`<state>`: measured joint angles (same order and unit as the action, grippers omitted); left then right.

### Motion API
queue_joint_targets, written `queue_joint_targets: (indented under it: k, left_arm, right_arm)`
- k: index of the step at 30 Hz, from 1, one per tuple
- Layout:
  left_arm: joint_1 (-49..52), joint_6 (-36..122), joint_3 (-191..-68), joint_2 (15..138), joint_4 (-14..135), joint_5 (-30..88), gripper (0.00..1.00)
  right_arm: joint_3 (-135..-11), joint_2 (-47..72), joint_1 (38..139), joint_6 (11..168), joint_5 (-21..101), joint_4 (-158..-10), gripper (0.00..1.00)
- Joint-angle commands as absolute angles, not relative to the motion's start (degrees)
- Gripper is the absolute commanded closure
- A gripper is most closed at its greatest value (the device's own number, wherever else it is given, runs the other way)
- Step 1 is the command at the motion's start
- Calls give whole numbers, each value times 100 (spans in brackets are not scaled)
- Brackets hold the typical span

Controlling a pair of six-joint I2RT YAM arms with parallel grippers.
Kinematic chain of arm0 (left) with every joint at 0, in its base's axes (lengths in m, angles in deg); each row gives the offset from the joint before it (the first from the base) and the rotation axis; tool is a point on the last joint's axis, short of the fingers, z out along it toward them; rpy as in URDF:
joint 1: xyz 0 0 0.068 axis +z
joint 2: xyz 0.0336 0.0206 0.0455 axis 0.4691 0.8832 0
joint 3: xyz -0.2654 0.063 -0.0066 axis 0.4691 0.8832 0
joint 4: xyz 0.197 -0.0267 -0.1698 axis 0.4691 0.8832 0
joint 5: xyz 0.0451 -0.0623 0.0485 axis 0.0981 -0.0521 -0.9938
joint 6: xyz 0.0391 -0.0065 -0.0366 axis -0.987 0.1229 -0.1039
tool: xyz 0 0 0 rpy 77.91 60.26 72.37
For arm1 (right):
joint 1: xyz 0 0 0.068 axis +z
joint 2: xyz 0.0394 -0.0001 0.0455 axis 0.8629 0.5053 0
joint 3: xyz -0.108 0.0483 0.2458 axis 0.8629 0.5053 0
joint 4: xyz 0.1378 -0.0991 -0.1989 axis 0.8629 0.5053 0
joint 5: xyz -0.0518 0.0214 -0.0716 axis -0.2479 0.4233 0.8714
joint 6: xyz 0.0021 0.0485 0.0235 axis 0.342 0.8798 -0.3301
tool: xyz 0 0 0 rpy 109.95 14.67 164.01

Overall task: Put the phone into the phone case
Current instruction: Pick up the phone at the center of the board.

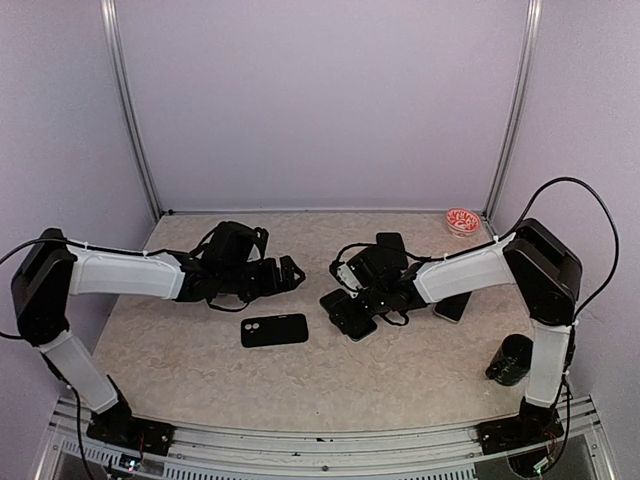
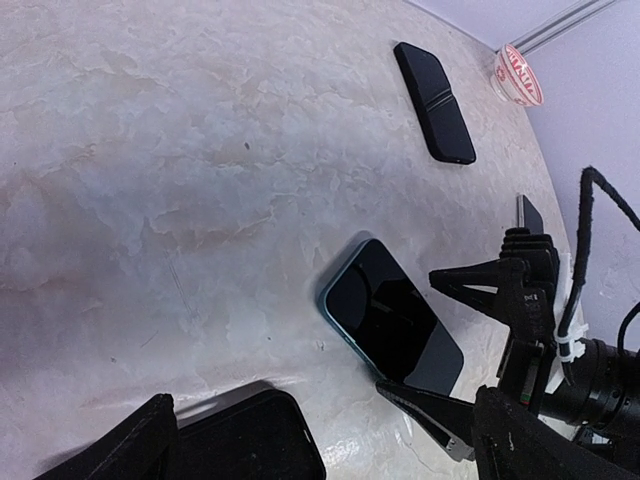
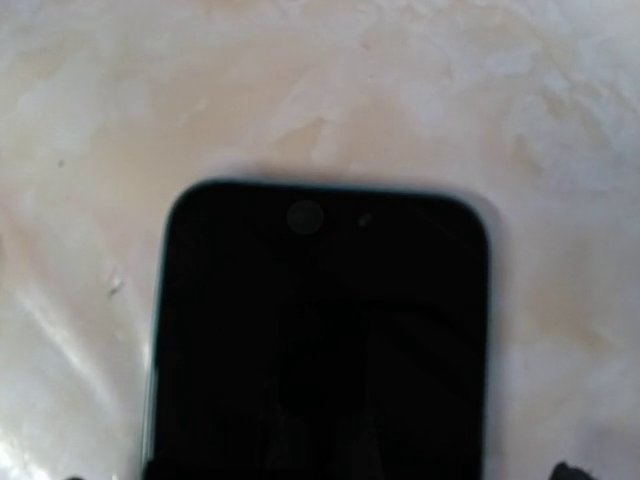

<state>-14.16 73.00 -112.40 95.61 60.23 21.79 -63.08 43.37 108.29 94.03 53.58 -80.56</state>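
The phone (image 1: 349, 316) has a black screen and a teal rim and lies face up mid-table. It also shows in the left wrist view (image 2: 395, 318) and fills the lower middle of the right wrist view (image 3: 320, 340). My right gripper (image 1: 352, 303) is open and low over the phone. Its fingers (image 2: 470, 282) stand on either side of the phone's near end. The black phone case (image 1: 274, 329) lies flat to the phone's left, and one corner of it shows in the left wrist view (image 2: 255, 440). My left gripper (image 1: 291, 272) is open and empty, behind the case.
A second black phone (image 1: 390, 242) lies further back and also shows in the left wrist view (image 2: 433, 88). Another phone (image 1: 452, 306) lies under the right forearm. A red-and-white dish (image 1: 462, 221) sits at the back right corner. A dark cylinder (image 1: 511, 360) stands near the right arm's base.
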Motion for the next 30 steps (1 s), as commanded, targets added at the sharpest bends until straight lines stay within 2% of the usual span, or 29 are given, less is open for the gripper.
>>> queue_joint_targets:
  k: [1, 10, 23, 30]
  left_arm:
    - [-1386, 7346, -11100, 9334, 5861, 2097, 1]
    - [-1386, 7391, -11024, 9355, 5798, 2102, 1]
    - [-1386, 7408, -11009, 9347, 5784, 2100, 1]
    - [-1384, 7361, -11071, 9432, 5762, 2256, 1]
  right_arm:
    - [-6527, 4512, 10852, 9531, 5383, -7844, 0]
    - [-6655, 4699, 10851, 9561, 5389, -7728, 1]
    - [-6689, 4828, 10851, 9597, 5344, -7635, 18]
    - [-6542, 4636, 10860, 9433, 5346, -7835, 21]
